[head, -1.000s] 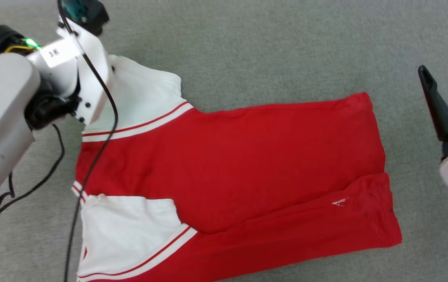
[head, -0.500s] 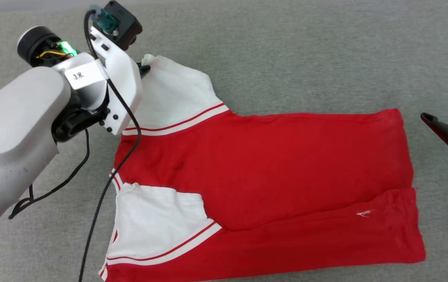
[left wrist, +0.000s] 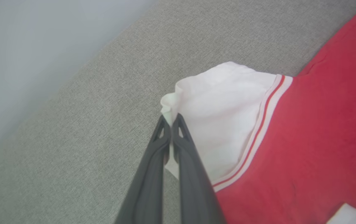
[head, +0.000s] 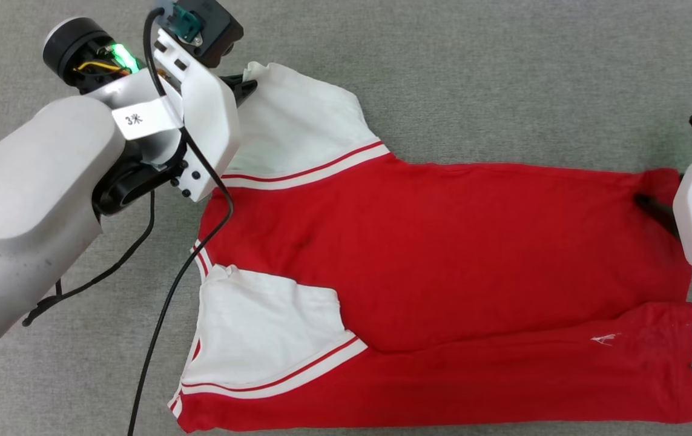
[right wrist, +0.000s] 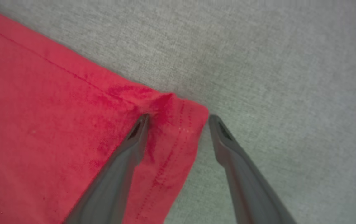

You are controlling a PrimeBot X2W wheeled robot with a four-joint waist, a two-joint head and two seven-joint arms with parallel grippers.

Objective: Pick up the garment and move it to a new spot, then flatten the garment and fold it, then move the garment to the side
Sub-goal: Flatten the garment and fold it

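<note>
Our left end effector (left wrist: 171, 119) is clamped on the white sleeve (left wrist: 221, 118) of the garment (head: 442, 242), which lies flat on the grey surface (head: 503, 72), and our right end effector (right wrist: 178, 116) straddles the hem corner (right wrist: 190, 121) wide open, so we should close it deep over the hem, then lift both evenly.

A: What's the garment (head: 442, 254) made of?
B: Soft matt cloth, faintly fuzzy, with a stitched hem.
A: And the worktop (head: 503, 79)?
B: Grey woven fabric, coarse and matt. The left gripper (left wrist: 171, 121) is dark matt plastic, and the forearm (head: 19, 181) shell is smooth, pale and slightly glossy.
</note>
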